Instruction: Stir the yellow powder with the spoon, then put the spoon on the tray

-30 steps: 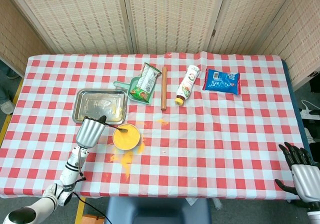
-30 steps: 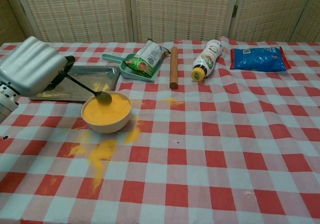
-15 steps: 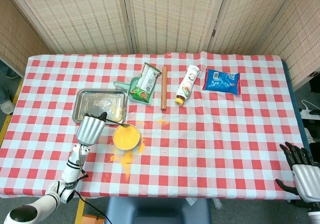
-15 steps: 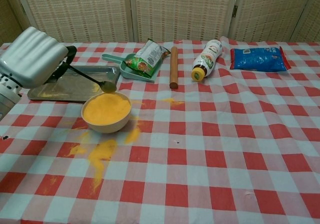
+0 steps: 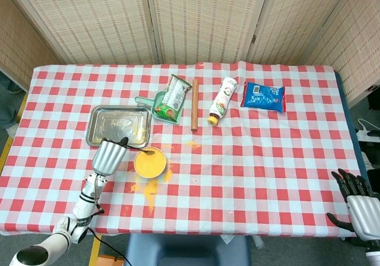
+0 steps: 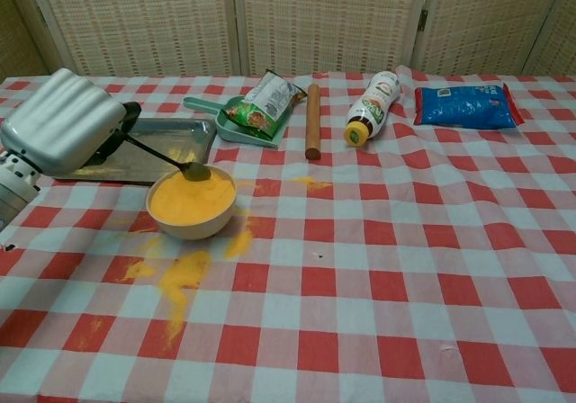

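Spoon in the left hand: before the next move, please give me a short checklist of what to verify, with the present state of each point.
1. Left hand holds the spoon: ok.
2. Spoon bowl is at the far rim of the bowl of yellow powder: ok.
3. Powder stays contained: not ok, a spill lies on the tablecloth in front of the bowl.
4. Tray has bare room for the spoon: ok.
5. Stirring is complete: cannot tell.
6. Right hand is away from the work, at the table's near right corner: ok.
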`<state>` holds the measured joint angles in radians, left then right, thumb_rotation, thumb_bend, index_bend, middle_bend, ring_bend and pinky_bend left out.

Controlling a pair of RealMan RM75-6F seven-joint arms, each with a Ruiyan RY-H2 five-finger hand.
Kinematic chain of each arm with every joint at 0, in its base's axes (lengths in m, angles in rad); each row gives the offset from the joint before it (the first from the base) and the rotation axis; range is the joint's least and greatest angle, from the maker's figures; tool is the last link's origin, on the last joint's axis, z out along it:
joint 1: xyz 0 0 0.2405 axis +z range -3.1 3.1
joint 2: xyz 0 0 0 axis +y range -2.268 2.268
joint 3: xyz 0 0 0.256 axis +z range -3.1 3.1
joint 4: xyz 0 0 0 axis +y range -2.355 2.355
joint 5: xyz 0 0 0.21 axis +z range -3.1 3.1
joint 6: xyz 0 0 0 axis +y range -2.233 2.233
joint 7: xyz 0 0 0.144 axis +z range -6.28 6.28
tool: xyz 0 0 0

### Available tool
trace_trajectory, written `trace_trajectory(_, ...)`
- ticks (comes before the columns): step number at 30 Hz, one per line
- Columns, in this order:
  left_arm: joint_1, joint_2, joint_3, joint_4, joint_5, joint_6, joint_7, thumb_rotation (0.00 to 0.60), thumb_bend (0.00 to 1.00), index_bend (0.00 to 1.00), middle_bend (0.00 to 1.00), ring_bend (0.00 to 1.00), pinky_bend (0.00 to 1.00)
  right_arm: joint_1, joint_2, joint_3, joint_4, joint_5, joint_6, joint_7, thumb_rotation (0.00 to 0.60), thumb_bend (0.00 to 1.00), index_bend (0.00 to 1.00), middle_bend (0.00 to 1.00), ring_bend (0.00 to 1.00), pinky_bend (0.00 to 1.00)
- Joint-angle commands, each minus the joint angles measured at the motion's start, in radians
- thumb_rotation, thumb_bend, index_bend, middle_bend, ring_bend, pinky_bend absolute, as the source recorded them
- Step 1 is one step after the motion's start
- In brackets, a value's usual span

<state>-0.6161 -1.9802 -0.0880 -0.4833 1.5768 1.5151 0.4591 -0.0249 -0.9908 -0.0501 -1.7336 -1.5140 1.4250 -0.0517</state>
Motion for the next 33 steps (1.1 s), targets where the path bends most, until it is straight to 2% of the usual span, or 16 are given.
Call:
trace_trajectory(1, 0.008, 0.003, 0.012, -0.008, 0.006, -0.002, 0.005, 0.6, 0.65, 0.99, 1.0, 1.0, 1.0, -0.003, 0.001, -0.003, -0.001, -0.007, 0.007, 0.002, 0.6, 0.12, 0.0, 0.0, 0.0, 0.0)
trace_trajectory(7, 0.041, 0.025, 0.037, -0.07, 0.025, 0.034, 0.015, 0.6, 0.65, 0.99, 1.0, 1.0, 1.0, -0.006, 0.001, -0.006, -0.002, -0.018, 0.012, 0.001, 0.6, 0.12, 0.0, 0.0, 0.0, 0.0)
trace_trajectory(13, 0.076, 0.09, 0.063, -0.241, 0.061, 0.1, 0.065, 0.6, 0.65, 0.99, 1.0, 1.0, 1.0, -0.006, 0.0, -0.012, -0.005, -0.029, 0.012, -0.003, 0.6, 0.12, 0.0, 0.0, 0.0, 0.0)
trace_trajectory(19, 0.061, 0.134, 0.037, -0.327, 0.07, 0.103, 0.114, 0.6, 0.65, 0.99, 1.0, 1.0, 1.0, -0.011, 0.003, -0.015, -0.007, -0.04, 0.023, 0.001, 0.6, 0.12, 0.0, 0.0, 0.0, 0.0)
trace_trajectory(24, 0.035, 0.143, 0.007, -0.329, 0.058, 0.07, 0.112, 0.6, 0.65, 0.99, 1.0, 1.0, 1.0, -0.006, 0.01, -0.022, -0.01, -0.046, 0.01, 0.022, 0.6, 0.12, 0.0, 0.0, 0.0, 0.0)
trace_trajectory(28, 0.011, 0.131, -0.014, -0.285, 0.046, 0.037, 0.099, 0.6, 0.65, 0.99, 1.0, 1.0, 1.0, 0.001, 0.009, -0.016, -0.007, -0.025, -0.009, 0.016, 0.6, 0.12, 0.0, 0.0, 0.0, 0.0)
trace_trajectory(33, -0.001, 0.1, -0.016, -0.213, 0.037, 0.005, 0.077, 0.6, 0.65, 0.99, 1.0, 1.0, 1.0, 0.005, 0.007, -0.009, -0.006, -0.009, -0.017, 0.009, 0.6, 0.12, 0.0, 0.0, 0.0, 0.0)
